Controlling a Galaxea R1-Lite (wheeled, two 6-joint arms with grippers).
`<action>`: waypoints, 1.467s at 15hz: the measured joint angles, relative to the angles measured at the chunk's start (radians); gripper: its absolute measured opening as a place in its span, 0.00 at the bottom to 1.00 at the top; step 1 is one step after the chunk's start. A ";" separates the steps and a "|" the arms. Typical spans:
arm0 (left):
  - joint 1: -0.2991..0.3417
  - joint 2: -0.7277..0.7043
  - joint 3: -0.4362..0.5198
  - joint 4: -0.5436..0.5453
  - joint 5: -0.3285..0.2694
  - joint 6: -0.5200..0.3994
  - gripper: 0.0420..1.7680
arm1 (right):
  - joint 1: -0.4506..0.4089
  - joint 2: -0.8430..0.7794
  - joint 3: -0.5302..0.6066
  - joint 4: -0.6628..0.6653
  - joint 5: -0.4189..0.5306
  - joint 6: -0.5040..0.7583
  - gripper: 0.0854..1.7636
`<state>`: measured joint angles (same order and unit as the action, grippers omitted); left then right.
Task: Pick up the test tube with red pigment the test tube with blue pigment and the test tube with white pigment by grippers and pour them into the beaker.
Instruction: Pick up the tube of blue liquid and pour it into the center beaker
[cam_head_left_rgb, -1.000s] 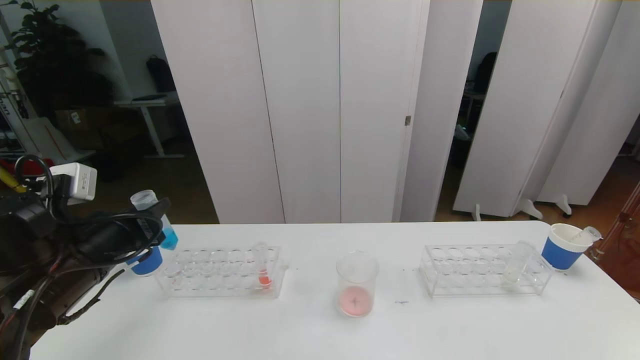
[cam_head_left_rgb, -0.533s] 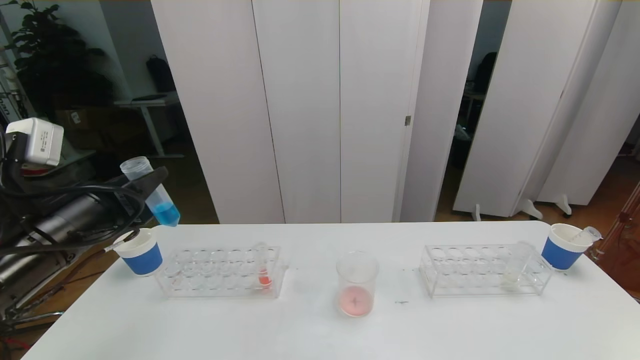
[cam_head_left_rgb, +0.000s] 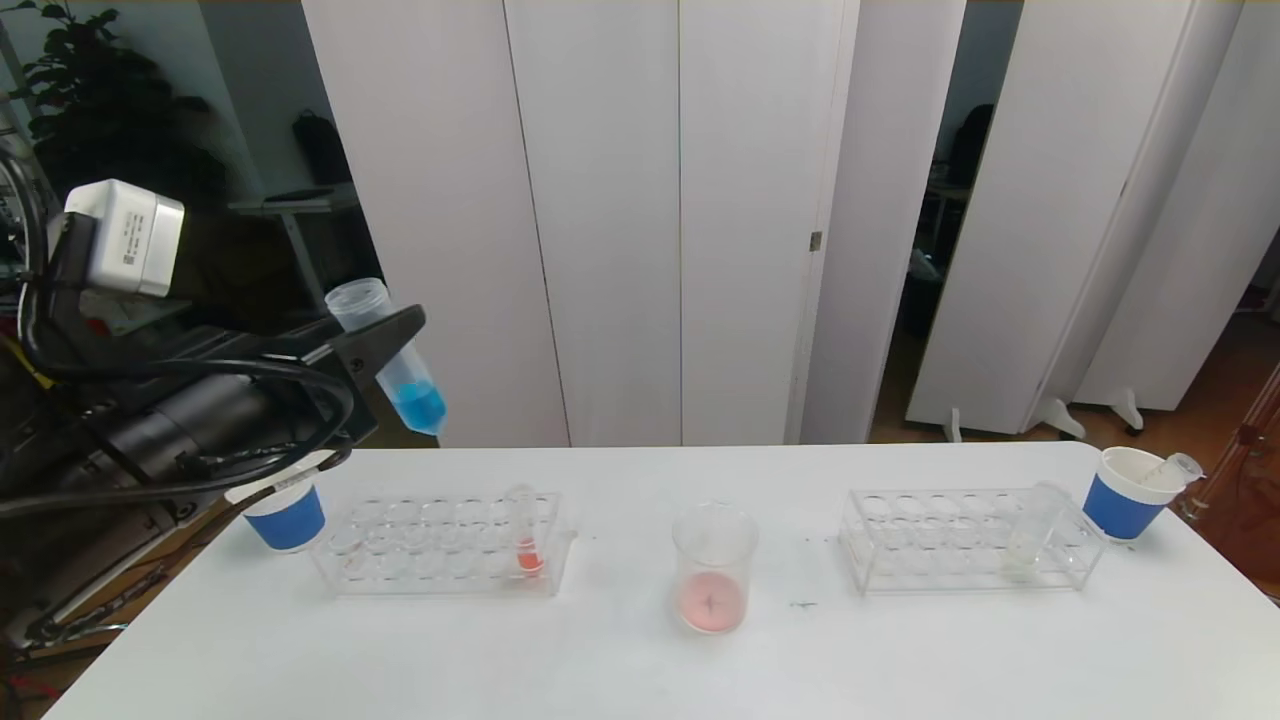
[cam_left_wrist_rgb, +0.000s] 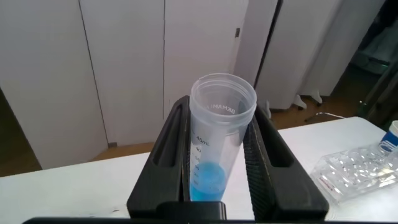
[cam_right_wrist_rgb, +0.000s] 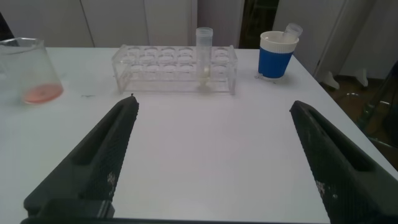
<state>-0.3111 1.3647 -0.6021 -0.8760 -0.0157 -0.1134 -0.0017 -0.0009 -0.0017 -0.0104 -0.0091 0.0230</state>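
Observation:
My left gripper (cam_head_left_rgb: 388, 345) hangs above the table's far left end, shut on the test tube with blue pigment (cam_head_left_rgb: 397, 360). That tube is tilted, mouth up and to the left; in the left wrist view the tube (cam_left_wrist_rgb: 217, 143) sits squeezed between both fingers (cam_left_wrist_rgb: 174, 143). The test tube with red pigment (cam_head_left_rgb: 525, 535) stands in the left rack (cam_head_left_rgb: 420, 560). At the table's middle is the beaker (cam_head_left_rgb: 712, 565), with pink-red pigment at its bottom. The test tube with white pigment (cam_right_wrist_rgb: 204, 56) stands in the right rack (cam_head_left_rgb: 940, 545). My right gripper (cam_right_wrist_rgb: 214, 104) is open over bare table, holding nothing.
A blue-banded white cup (cam_head_left_rgb: 287, 512) stands left of the left rack. Another cup (cam_head_left_rgb: 1128, 492) at the far right holds an empty tube. White folding panels stand behind the table's back edge. The right table edge is close to the right cup.
My left gripper has risen from beside the left cup and swung right with the blue tube in it. The right gripper and everything on the table have stayed put.

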 joint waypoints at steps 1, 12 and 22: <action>-0.023 0.003 -0.007 0.000 0.000 0.014 0.31 | 0.000 0.000 0.000 0.000 0.000 0.000 0.99; -0.225 0.161 -0.101 -0.023 0.010 0.143 0.31 | 0.000 0.000 0.000 0.000 0.000 0.000 0.99; -0.271 0.449 -0.175 -0.244 -0.044 0.284 0.31 | 0.000 0.000 0.000 0.000 0.000 0.000 0.99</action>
<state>-0.5821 1.8140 -0.7774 -1.1200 -0.0596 0.1706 -0.0017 -0.0009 -0.0017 -0.0100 -0.0091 0.0230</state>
